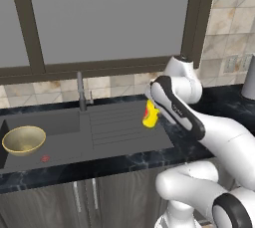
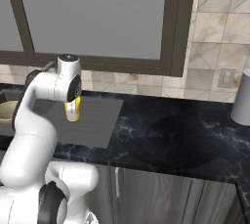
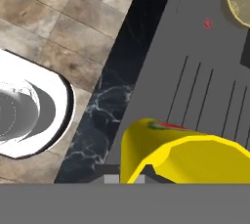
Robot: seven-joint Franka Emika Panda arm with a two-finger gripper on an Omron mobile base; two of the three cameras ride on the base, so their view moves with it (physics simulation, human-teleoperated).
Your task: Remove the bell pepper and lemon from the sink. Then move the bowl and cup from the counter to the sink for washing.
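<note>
Golden-brass bowl (image 1: 23,139) sits in the sink (image 1: 60,122) basin; gripper (image 1: 151,103) clamps the yellow cup (image 1: 150,115) above the drainboard; fingertips hidden behind the cup.

Grey cylinder (image 2: 242,98): upright on the bench, well to the right of the tool. Wall outlet (image 2: 226,78): on the tiled backsplash. Window frame (image 1: 30,33): behind and above the tool.

Dark-framed window (image 1: 107,18) above beige tiled wall (image 2: 215,32), grey cabinets (image 2: 161,193)
</note>
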